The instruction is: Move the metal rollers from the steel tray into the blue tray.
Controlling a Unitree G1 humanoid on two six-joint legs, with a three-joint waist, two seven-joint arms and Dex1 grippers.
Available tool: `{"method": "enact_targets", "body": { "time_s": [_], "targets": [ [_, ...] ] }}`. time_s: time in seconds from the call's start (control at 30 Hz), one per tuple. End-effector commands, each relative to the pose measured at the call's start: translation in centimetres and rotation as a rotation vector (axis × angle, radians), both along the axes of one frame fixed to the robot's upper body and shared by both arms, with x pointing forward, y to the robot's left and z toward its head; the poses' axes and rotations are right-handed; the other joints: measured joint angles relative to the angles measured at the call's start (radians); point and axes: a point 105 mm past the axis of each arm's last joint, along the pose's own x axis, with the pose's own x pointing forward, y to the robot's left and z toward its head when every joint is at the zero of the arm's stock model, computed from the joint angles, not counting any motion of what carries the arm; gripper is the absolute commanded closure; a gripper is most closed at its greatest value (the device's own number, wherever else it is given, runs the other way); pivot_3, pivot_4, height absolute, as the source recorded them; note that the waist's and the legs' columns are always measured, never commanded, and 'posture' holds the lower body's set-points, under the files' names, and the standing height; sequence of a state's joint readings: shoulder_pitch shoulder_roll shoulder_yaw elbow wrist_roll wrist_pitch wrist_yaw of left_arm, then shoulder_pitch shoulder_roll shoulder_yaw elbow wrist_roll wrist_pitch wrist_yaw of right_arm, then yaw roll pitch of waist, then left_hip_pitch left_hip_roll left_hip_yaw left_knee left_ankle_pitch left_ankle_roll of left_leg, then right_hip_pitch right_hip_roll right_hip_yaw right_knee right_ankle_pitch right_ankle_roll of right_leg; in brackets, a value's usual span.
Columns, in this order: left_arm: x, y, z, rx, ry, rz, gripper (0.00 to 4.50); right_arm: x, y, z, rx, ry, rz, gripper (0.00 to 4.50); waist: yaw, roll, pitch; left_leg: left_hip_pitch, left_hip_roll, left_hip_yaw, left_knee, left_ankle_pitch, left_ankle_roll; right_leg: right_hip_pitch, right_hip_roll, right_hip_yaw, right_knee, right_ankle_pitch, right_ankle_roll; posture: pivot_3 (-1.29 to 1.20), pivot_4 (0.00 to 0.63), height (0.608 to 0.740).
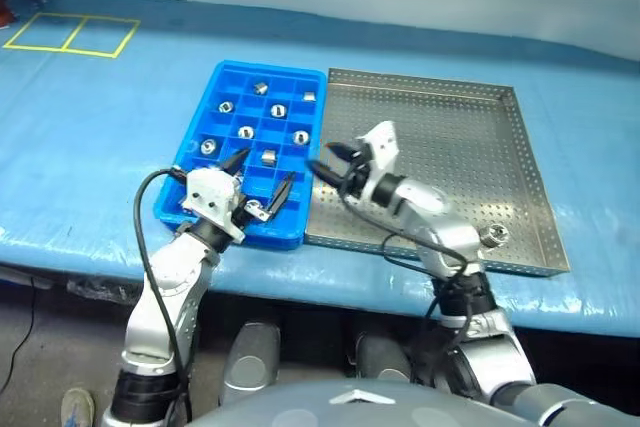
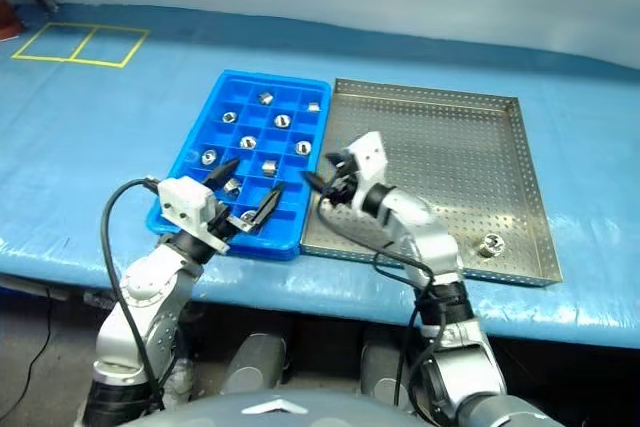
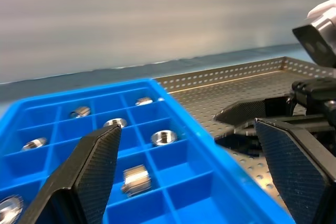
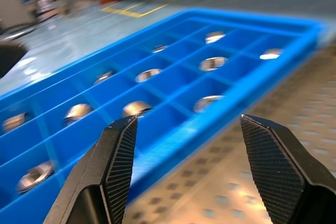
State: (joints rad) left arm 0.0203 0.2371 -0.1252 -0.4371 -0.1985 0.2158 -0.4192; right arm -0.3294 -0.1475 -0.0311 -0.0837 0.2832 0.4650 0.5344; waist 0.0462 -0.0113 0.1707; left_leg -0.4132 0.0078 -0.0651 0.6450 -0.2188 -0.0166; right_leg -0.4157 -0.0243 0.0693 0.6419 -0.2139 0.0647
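Rollers [image 1: 246, 131] lie one per compartment in the blue tray [image 1: 222, 76], several of them, some upright and some on their side. One roller [image 1: 496, 236] is alone in the steel tray [image 1: 520, 137], near its front right corner. The two trays stand side by side on a blue cloth [image 1: 90, 137]. The left gripper [image 1: 262, 185] hovers over the front of the blue tray, fingers spread wide and empty. The right gripper [image 1: 331, 161] is above the left edge of the steel tray, beside the blue tray; its fingers are apart, holding nothing.
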Motion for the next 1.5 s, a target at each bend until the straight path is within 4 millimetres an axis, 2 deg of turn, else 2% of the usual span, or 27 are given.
{"method": "enact_targets", "body": {
  "time_s": [0.03, 0.1, 0.3, 0.43, 0.7, 0.9, 0.97, 1.03, 1.1, 1.17, 1.23, 1.4, 1.5],
  "targets": [
    [0.5, -1.9, 0.3, 0.001, -0.041, -0.074, 0.00, -0.6, -4.9, 3.2, 0.023, -0.108, -0.200, 1.20, -0.019, 0.000, 0.000, 0.000, 0.000, 0.000, 0.000, 0.000, 0.000, 0.000, 0.000, 0.000, 0.000, 0.000, 0.000, 0.01, 0.150, 0.740],
    [0.9, -2.6, 0.3, -0.001, -0.047, -0.096, 0.00, -1.3, -7.2, 3.8, -0.012, -0.120, -0.283, 1.20, -0.037, 0.000, 0.000, 0.000, 0.000, 0.001, 0.000, 0.000, 0.000, 0.000, 0.000, 0.001, -0.001, 0.000, 0.000, -0.01, 0.150, 0.740],
    [1.0, -4.0, -0.4, -0.021, -0.039, -0.131, 0.00, -2.5, -11.5, 3.3, -0.139, -0.072, -0.453, 1.20, -0.091, 0.001, 0.000, 0.002, 0.001, 0.003, 0.000, 0.000, 0.001, 0.001, 0.000, 0.003, 0.001, 0.000, 0.001, -0.07, 0.150, 0.740],
    [1.0, -4.6, -0.6, -0.043, -0.035, -0.150, 0.00, -3.1, -12.6, 2.3, -0.184, 0.000, -0.490, 1.20, -0.109, 0.001, 0.000, 0.002, 0.001, 0.003, 0.002, 0.000, 0.001, 0.001, 0.001, 0.004, 0.001, 0.001, 0.002, -0.09, 0.150, 0.740],
    [0.9, -5.9, -0.8, -0.062, -0.031, -0.212, 0.00, -5.4, -14.9, -1.5, -0.264, 0.300, -0.505, 1.20, -0.119, 0.001, 0.000, 0.002, -0.001, 0.005, 0.004, 0.000, 0.002, 0.001, 0.000, 0.007, 0.000, 0.002, 0.004, -0.14, 0.150, 0.740],
    [0.7, -6.5, -0.5, -0.087, -0.037, -0.246, 0.00, -6.7, -15.5, -3.7, -0.277, 0.444, -0.468, 1.20, -0.129, 0.001, 0.000, 0.002, -0.001, 0.006, 0.004, 0.000, 0.002, 0.001, 0.001, 0.008, 0.000, 0.002, 0.005, -0.14, 0.150, 0.740],
    [0.7, -6.7, -0.6, -0.084, -0.034, -0.249, 0.00, -6.8, -16.1, -4.6, -0.276, 0.503, -0.478, 1.20, -0.131, 0.001, 0.000, 0.002, 0.000, 0.006, 0.004, 0.000, 0.002, 0.001, 0.001, 0.008, 0.000, 0.002, 0.005, -0.14, 0.150, 0.740],
    [0.5, -7.1, -0.9, -0.076, -0.030, -0.264, 0.00, -6.8, -15.8, -5.0, -0.228, 0.551, -0.444, 1.20, -0.132, 0.001, 0.000, 0.002, -0.001, 0.006, 0.004, 0.000, 0.002, 0.001, 0.001, 0.009, 0.001, 0.003, 0.005, -0.13, 0.150, 0.740],
    [0.2, -7.4, -0.9, -0.090, -0.025, -0.280, 0.00, -6.4, -15.4, -5.2, -0.211, 0.585, -0.398, 1.20, -0.134, 0.001, 0.000, 0.002, -0.001, 0.007, 0.005, 0.000, 0.002, 0.001, 0.001, 0.009, 0.001, 0.003, 0.005, -0.13, 0.150, 0.740],
    [0.1, -7.5, -0.8, -0.099, -0.025, -0.284, 0.00, -5.9, -15.9, -5.8, -0.258, 0.613, -0.397, 1.20, -0.135, 0.001, 0.000, 0.002, -0.001, 0.007, 0.005, 0.000, 0.002, 0.002, 0.001, 0.010, 0.000, 0.003, 0.006, -0.13, 0.150, 0.740],
    [0.1, -7.5, -0.8, -0.101, -0.028, -0.283, 0.00, -5.1, -16.2, -6.3, -0.294, 0.631, -0.397, 1.20, -0.138, 0.000, 0.000, 0.002, -0.001, 0.007, 0.006, 0.000, 0.002, 0.002, 0.001, 0.010, 0.000, 0.003, 0.006, -0.13, 0.150, 0.740],
    [0.1, -7.5, -0.7, -0.089, -0.038, -0.287, 0.00, -3.0, -15.5, -6.7, -0.333, 0.624, -0.367, 1.20, -0.159, -0.006, -0.003, 0.004, 0.000, 0.008, 0.008, 0.000, 0.003, 0.005, 0.002, 0.011, 0.000, 0.004, 0.007, -0.11, 0.150, 0.740],
    [0.2, -7.1, -0.5, -0.083, -0.048, -0.268, 0.00, -2.6, -15.4, -6.8, -0.366, 0.607, -0.349, 1.81, -0.167, -0.008, -0.003, 0.004, 0.001, 0.009, 0.010, 0.001, 0.004, 0.006, 0.002, 0.012, 0.000, 0.004, 0.008, -0.10, 0.150, 0.740]
  ]
}}
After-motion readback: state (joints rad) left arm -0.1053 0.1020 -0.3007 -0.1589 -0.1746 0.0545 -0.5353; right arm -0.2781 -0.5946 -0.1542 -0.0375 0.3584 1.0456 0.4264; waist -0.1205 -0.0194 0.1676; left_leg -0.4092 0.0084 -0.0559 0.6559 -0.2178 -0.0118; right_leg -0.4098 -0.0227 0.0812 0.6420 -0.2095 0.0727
